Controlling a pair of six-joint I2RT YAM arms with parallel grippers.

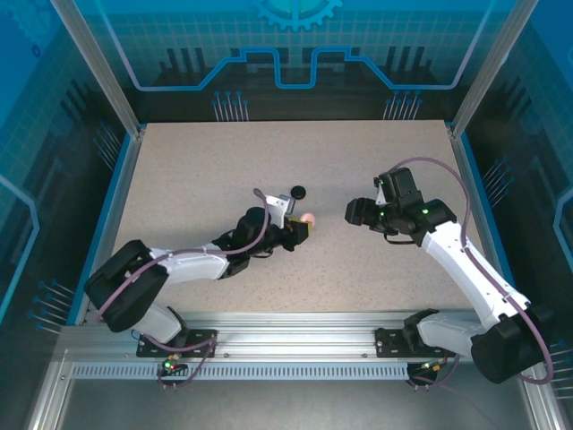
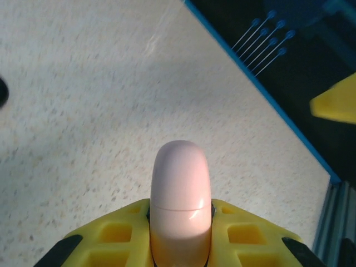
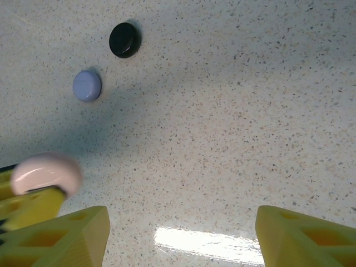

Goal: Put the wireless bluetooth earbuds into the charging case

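1. left arm: lies low from its near-left base, elbow folded close to the base, forearm stretched toward the middle of the table [image 1: 197, 161].
2. right arm: reaches from the near-right base toward the far left, wrist bent so the right gripper [image 3: 183, 239] faces left.
3. left gripper [image 2: 181, 239]: yellow plastic fingers [image 2: 117, 233] with square hollow pockets, clenched on the pink case [image 2: 181, 183].
4. pink case: smooth, glossy and pebble-shaped, with a thin seam across it. it is seen edge-on, long axis in line with the fingers, rounded end pointing away from the wrist toward the right gripper. it sits near the table's middle; whether it clears the surface i cannot tell.
5. right gripper: the same pocketed yellow fingers, spread wide with nothing between them, near the pink case but apart from it.
6. table: flat, beige, finely speckled like stone, with a bright patch of glare.
7. lilac case [image 3: 87, 85]: small round disc lying flat, beyond the pink case.
8. black case [image 3: 124, 40]: round, dark, lying flat just beyond the lilac one, not touching it.
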